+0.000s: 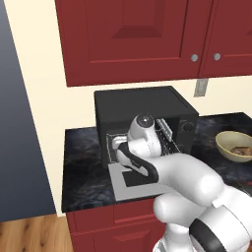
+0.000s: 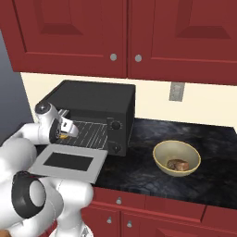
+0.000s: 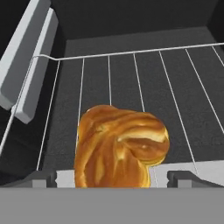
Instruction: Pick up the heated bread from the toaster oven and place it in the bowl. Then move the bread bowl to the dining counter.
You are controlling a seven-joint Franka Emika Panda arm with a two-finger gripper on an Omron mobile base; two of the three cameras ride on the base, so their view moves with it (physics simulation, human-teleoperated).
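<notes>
The black toaster oven (image 1: 142,110) stands on the counter with its grey door (image 2: 69,162) dropped open. On its wire rack (image 3: 131,78) lies the heated bread (image 3: 120,146), a golden-orange twisted bun, close in front of the hand. My gripper (image 3: 114,179) is inside the oven mouth (image 2: 62,132), open wide. One fingertip (image 3: 41,178) is on each side of the bread, and neither touches it. The tan bowl (image 2: 159,152) sits on the counter right of the oven and holds a brownish flat piece (image 2: 178,164). The dining counter is out of view.
Red wall cabinets (image 2: 125,32) hang above the oven. The oven's left wall and a grey rail (image 3: 26,65) are near the hand's left side. The dark marbled counter (image 2: 152,180) has red cabinets below it. A wall outlet (image 2: 175,91) is behind the bowl.
</notes>
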